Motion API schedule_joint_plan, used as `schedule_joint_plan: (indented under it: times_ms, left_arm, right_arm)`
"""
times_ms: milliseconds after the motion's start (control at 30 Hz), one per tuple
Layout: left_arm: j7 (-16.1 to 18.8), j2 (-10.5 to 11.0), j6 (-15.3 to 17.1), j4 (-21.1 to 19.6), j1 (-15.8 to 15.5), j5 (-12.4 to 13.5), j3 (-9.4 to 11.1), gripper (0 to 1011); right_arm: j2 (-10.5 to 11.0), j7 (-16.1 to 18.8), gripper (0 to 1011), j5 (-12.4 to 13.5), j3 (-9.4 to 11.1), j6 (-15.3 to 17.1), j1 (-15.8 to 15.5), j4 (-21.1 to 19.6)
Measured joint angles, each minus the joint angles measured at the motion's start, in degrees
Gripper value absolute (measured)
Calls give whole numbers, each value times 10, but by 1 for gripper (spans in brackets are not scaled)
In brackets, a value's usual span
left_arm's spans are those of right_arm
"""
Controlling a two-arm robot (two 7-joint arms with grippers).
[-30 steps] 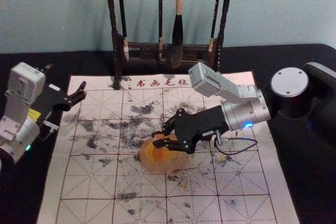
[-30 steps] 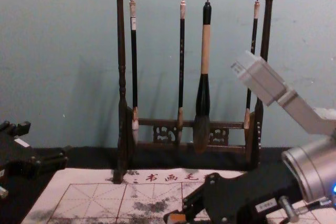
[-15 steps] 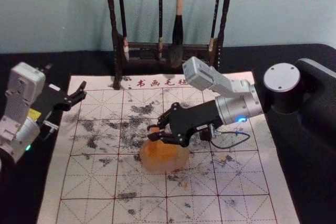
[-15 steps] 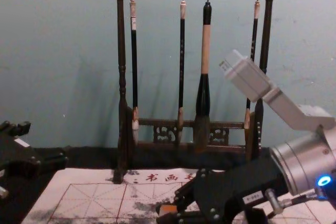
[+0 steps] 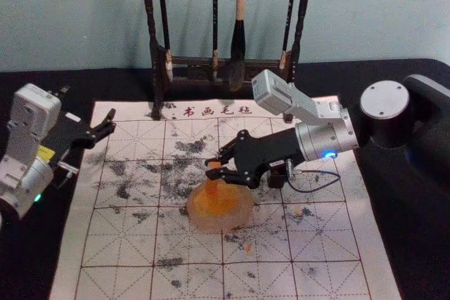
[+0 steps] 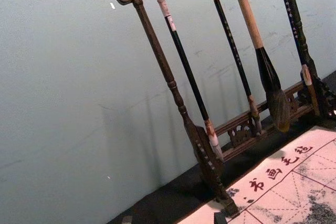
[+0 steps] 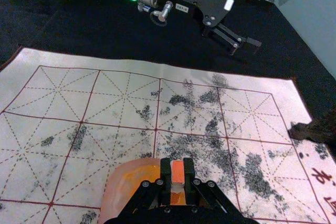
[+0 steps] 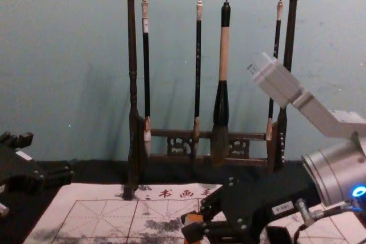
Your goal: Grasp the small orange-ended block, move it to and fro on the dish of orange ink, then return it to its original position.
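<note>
Spreading its fingers wide with nothing between them, the left tool [image 5: 88,101] hangs over the dark counter [image 5: 42,81], just off the mat's left edge. Next along comes the gridded mat [image 5: 116,244], speckled with black smudges, and at its far side stands the wooden rack [image 5: 154,54] with four brushes [image 5: 240,40] hanging in a row, well behind the dish. Mid-mat, here's the dish [image 5: 242,220], rounded and pale pink, with orange ink [image 5: 223,205] pooled inside. The small block [image 5: 214,166] is upright above its far side; whether its bottom touches the ink, I can't tell. And it's the right tool [image 5: 215,168] gripping it, fingers closed snugly on both sides, reaching in from the right, with a small black object [image 5: 276,176] on the mat beneath it.
</note>
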Motion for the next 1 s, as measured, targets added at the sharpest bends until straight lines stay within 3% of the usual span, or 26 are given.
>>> schedule_joint_plan:
  times_ms: [1000]
  left_arm:
    - [0,0,0,0,0,0,0,1001]
  right_arm:
    - [52,-20,134,-5,15,26,-32,-74]
